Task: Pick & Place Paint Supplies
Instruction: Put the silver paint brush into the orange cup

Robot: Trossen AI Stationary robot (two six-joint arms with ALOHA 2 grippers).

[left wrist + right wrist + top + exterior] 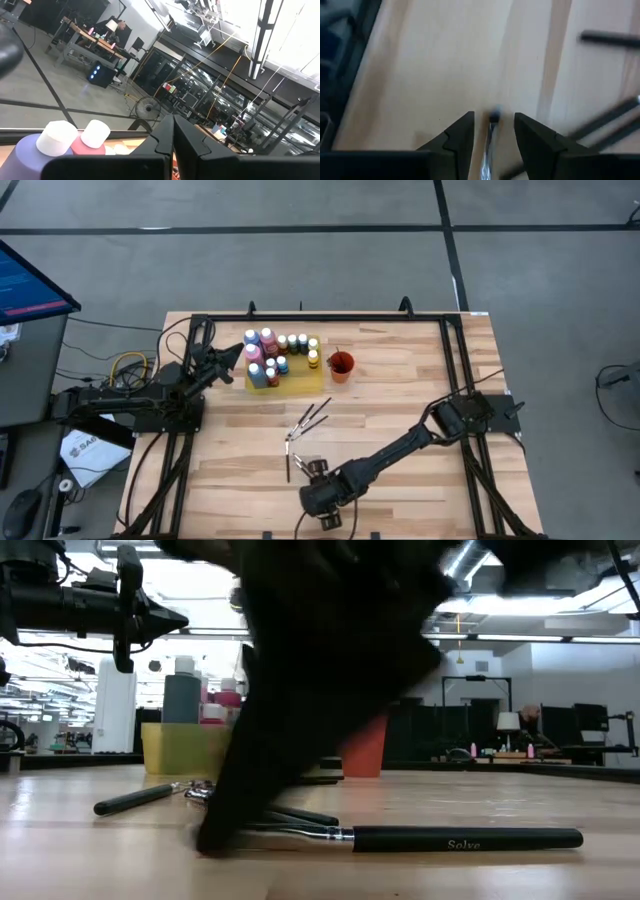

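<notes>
At the near edge of the bench (400, 390), the right pincer (492, 131) straddles a brush (489, 147), its jaws apart and not yet gripping.

The brush lies flat between the two fingers (457, 137), so a squeeze would catch its silver ferrule across the width; I judge this the moment just before the pick. More brushes (308, 420) lie scattered mid-bench, loose and apart enough to be taken one at a time. The paint bottles (275, 355) stand upright, grouped on the yellow mat (300, 382), with the red cup (341, 366) just beside it, likely where brushes belong. The left pincer (238, 358) hangs clenched and empty beside the bottles, waiting clear of the right arm's work.
</notes>
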